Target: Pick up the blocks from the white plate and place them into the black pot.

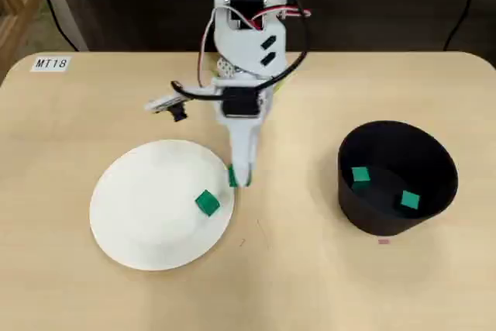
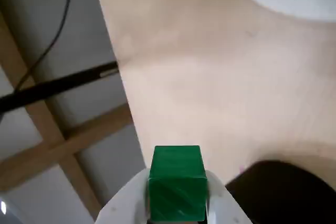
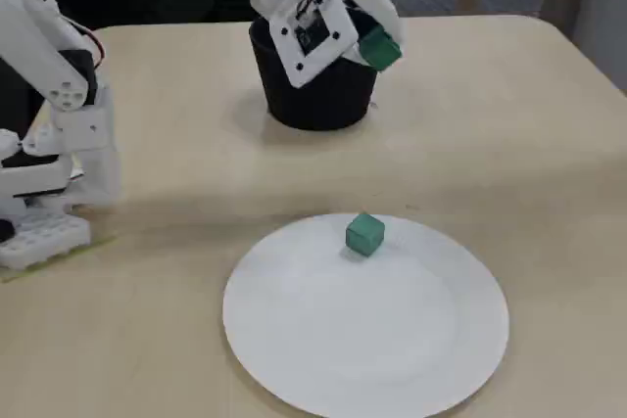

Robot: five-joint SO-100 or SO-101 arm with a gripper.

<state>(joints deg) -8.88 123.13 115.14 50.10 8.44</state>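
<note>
My gripper [image 1: 239, 177] is shut on one green block [image 1: 232, 177], held above the table just right of the white plate's [image 1: 132, 215] rim. The wrist view shows that block [image 2: 177, 182] clamped between the white jaws. In the fixed view the gripper [image 3: 377, 47] is raised with the block [image 3: 380, 49] in front of the black pot [image 3: 313, 95]. One green block [image 1: 207, 203] lies on the plate's right part; it also shows in the fixed view [image 3: 364, 234]. The pot [image 1: 434, 191] stands at the right with two green blocks [image 1: 360, 176] [image 1: 410, 200] inside.
A white label reading MT18 [image 1: 51, 63] sits at the table's far left corner. The arm's white base [image 3: 54, 144] stands at the left in the fixed view. In the wrist view the table edge [image 2: 126, 93] runs beside the gripper, with floor and wooden beams beyond.
</note>
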